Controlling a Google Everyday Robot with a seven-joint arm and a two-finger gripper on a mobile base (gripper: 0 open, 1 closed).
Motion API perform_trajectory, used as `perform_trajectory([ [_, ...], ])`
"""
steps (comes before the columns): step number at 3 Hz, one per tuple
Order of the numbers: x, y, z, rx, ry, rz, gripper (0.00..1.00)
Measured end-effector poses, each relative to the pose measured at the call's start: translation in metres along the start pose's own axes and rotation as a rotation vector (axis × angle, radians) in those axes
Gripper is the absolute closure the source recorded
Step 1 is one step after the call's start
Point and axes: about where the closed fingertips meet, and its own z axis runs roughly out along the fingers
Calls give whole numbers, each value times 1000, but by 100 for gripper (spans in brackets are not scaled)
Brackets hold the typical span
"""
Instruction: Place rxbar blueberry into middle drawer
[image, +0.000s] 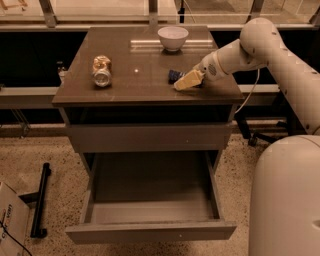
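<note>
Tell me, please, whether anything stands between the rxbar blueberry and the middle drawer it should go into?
Nothing visible does. The rxbar blueberry lies on the cabinet top at the claw, and the middle drawer stands pulled open below. The can and bowl sit off to the side.

Office or lab test space, not a home. Speckled hard floor (30, 150); metal-framed glazing (150, 10) across the back with a long grey ledge (27, 95) below it. Lone grey-brown cabinet (150, 137), middle drawer (150, 232) pulled open. Cardboard box (9, 225) and black stand foot (40, 200) on the floor, left. White robot arm over the surface (140, 85), gripper (186, 81) low at its right side, right by the rxbar blueberry (174, 75).
</note>
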Motion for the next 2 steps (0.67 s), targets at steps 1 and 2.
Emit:
perform_trajectory([
  [1, -2, 0, -2, 0, 0, 0, 94],
  [2, -4, 1, -3, 0, 0, 0, 100],
])
